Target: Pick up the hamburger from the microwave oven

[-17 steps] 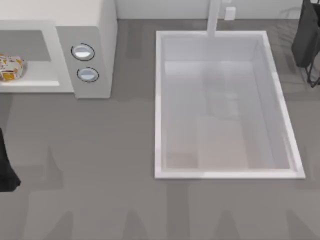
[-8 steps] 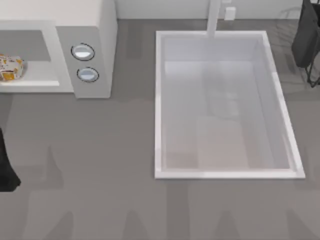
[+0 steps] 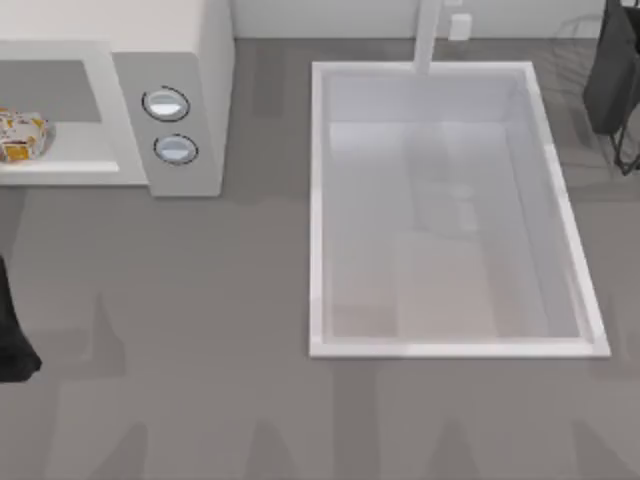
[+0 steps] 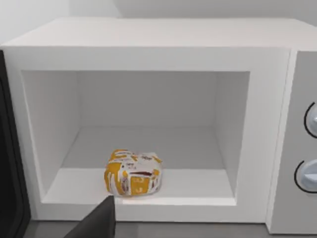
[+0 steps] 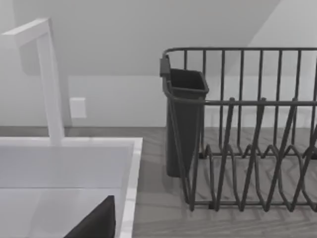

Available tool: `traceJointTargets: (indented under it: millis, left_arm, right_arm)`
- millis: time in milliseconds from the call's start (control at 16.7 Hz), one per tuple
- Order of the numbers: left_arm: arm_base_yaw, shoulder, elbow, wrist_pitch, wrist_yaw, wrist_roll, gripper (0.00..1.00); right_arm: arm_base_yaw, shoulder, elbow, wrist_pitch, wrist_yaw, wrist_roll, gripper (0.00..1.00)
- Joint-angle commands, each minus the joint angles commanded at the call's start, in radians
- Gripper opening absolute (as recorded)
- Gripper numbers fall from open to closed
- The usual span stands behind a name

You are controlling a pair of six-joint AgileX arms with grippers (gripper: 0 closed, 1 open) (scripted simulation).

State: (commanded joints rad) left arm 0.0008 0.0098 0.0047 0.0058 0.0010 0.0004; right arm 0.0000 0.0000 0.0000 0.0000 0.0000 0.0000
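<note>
None of the pickup is done: hamburger (image 4: 132, 172) sits in microwave oven (image 4: 148, 54); your left gripper's (image 4: 99, 223) grip unreadable.

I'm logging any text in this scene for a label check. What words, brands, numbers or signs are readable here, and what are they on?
No text can be read.
Hamburger wrapper, in the microwave oven cavity: yellow, white and brown printed patches, too blurred to read.
Microwave knobs: plain, no numbers or marks.
Sink, faucet, wall plate and dish rack: no lettering.
</note>
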Motion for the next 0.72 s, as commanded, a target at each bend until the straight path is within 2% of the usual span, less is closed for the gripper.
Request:
traceJointTargets:
  millis: [180,360,720]
  left_arm:
    - [0.008,0.092,0.043,0.053,0.009,0.004,1.00]
    - [0.021,0.278,0.122,0.152,0.026,0.010,1.00]
    - [0.062,0.869,0.353,0.438,0.074,0.029,1.00]
  right_arm:
    - [0.000,0.000,0.000,0.000,0.000,0.000,1.00]
    - [0.000,0.000,0.000,0.000,0.000,0.000,1.00]
    - [0.000,0.000,0.000,0.000,0.000,0.000,1.00]
